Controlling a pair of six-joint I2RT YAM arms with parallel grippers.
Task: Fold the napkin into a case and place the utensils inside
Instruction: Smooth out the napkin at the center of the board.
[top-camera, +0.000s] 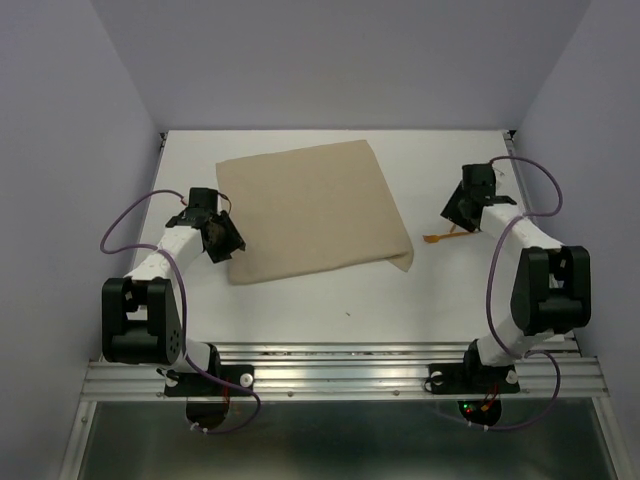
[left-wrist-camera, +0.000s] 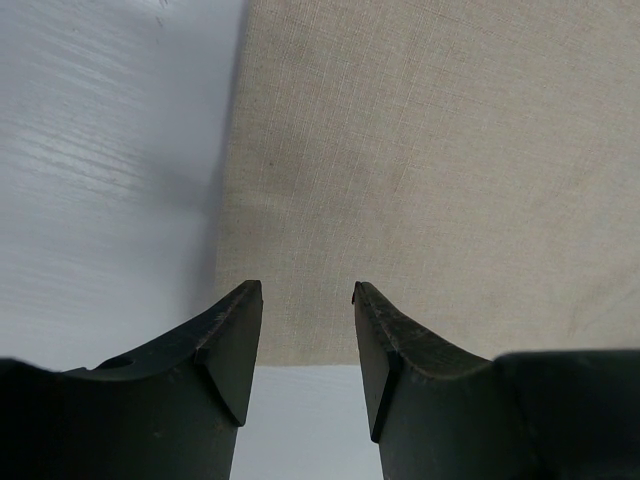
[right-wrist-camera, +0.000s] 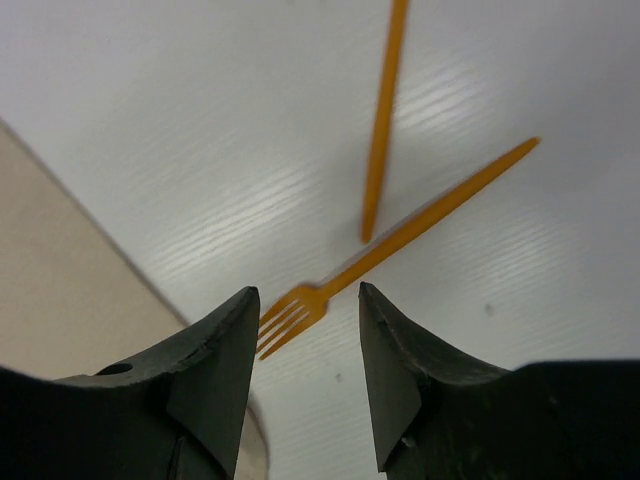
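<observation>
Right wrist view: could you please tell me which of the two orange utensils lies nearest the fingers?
The fork: its tines show right between the fingers. The other utensil, a plain orange stick, lies farther off, beyond the fork's handle.

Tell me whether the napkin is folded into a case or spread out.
Spread out: the napkin lies as one broad, roughly square sheet, only its near right corner rumpled; no narrow pouch.

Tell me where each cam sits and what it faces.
Top external: above and behind the bases, looking down on table, napkin, left arm, right arm.
Left wrist: faces down at the napkin's edge; left gripper open in view.
Right wrist: faces down at the utensils; right gripper open.
Shared: the napkin shows in all three.
</observation>
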